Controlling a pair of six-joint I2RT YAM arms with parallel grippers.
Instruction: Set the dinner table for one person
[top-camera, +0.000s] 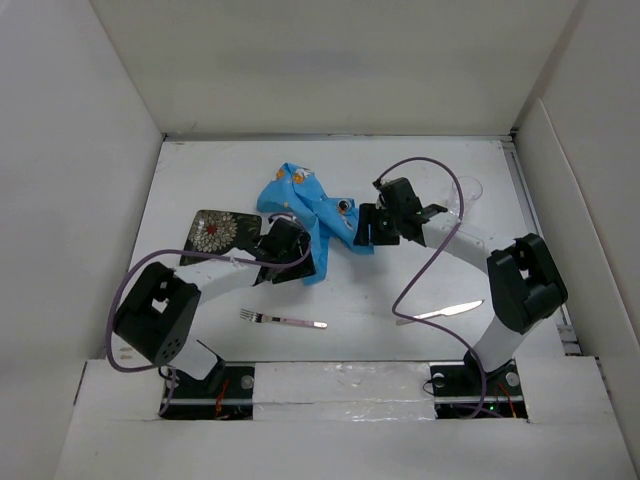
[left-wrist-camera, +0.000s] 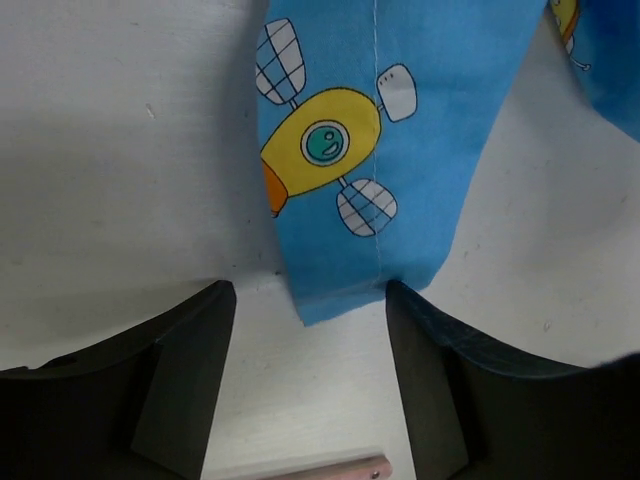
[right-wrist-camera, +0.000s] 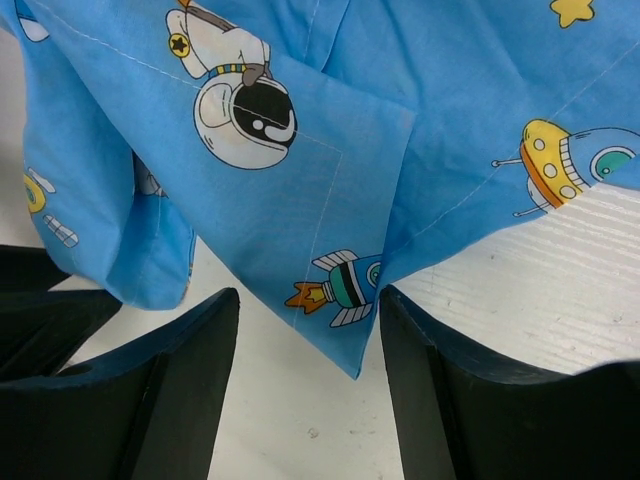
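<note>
A crumpled blue cartoon-printed cloth placemat (top-camera: 305, 205) lies on the white dinner table (top-camera: 420, 165). My left gripper (top-camera: 300, 268) is open at the cloth's near corner. In the left wrist view that corner (left-wrist-camera: 340, 280) reaches just between the spread fingers of the gripper (left-wrist-camera: 310, 300), above bare tabletop. My right gripper (top-camera: 358, 235) is open at the cloth's right corner. In the right wrist view a pointed corner with a rocket print (right-wrist-camera: 350, 320) hangs between the spread fingers of the gripper (right-wrist-camera: 308, 300). Neither gripper grips the cloth.
A dark floral square plate (top-camera: 212, 232) lies left of the cloth, partly under the left arm. A fork (top-camera: 283, 320) lies near the front centre and a knife (top-camera: 440, 313) at the front right. A clear glass (top-camera: 470, 190) stands at the back right.
</note>
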